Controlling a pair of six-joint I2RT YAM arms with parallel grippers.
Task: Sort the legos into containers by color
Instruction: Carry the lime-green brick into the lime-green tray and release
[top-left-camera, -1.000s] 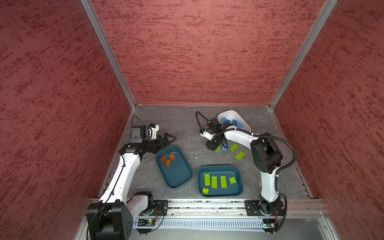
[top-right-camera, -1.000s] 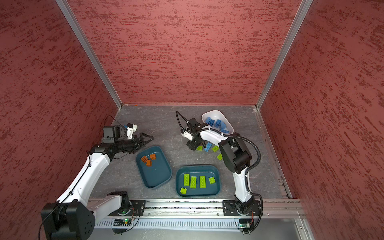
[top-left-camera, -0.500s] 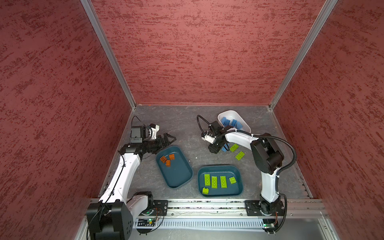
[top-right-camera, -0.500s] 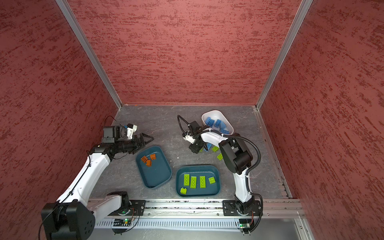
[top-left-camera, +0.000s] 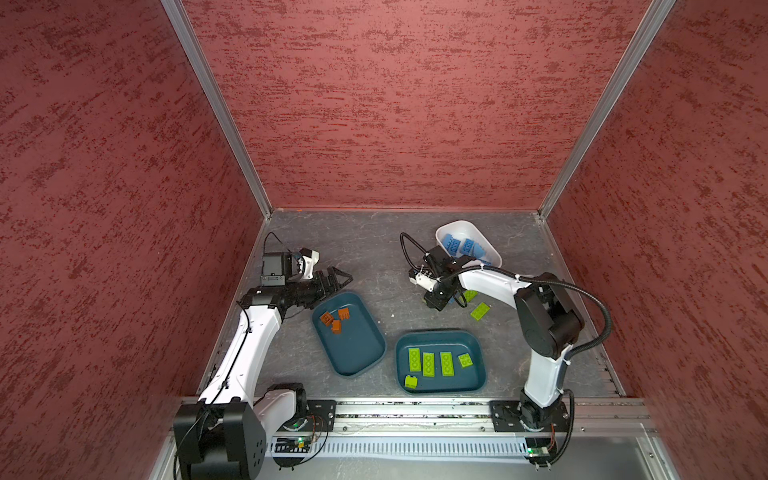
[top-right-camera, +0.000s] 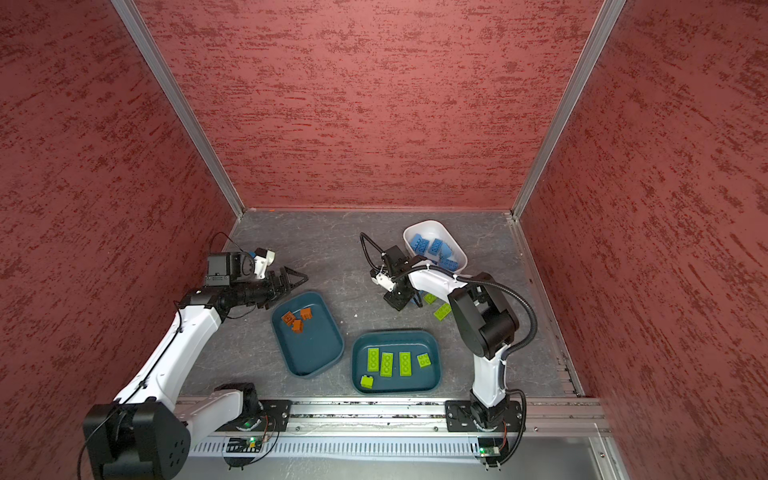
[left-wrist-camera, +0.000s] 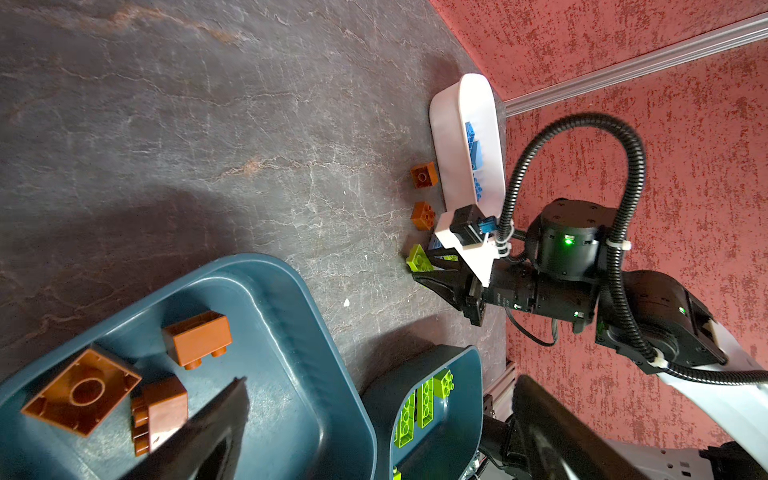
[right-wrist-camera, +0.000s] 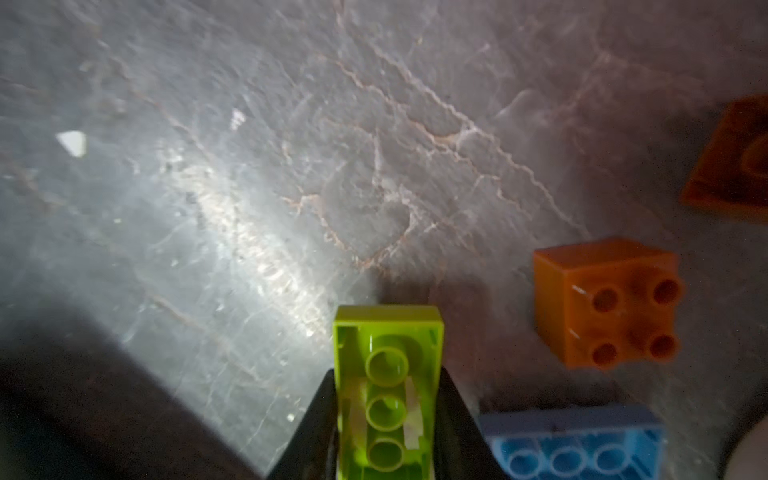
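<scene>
Now that the right gripper (right-wrist-camera: 387, 376) has snapped shut, it's pinching a lime green brick (right-wrist-camera: 388, 399), underside toward the wrist cam, low over the table (right-wrist-camera: 291, 166) next to a blue brick (right-wrist-camera: 582, 444) and an orange-brown brick (right-wrist-camera: 606, 303). A second ago those jaws were half apart. So the pick looks done; next stop, the teal tub of greens (top-left-camera: 457, 382). Meanwhile the left gripper (top-left-camera: 343, 278) hasn't budged, spread wide by the other teal tub (top-left-camera: 353, 353).
</scene>
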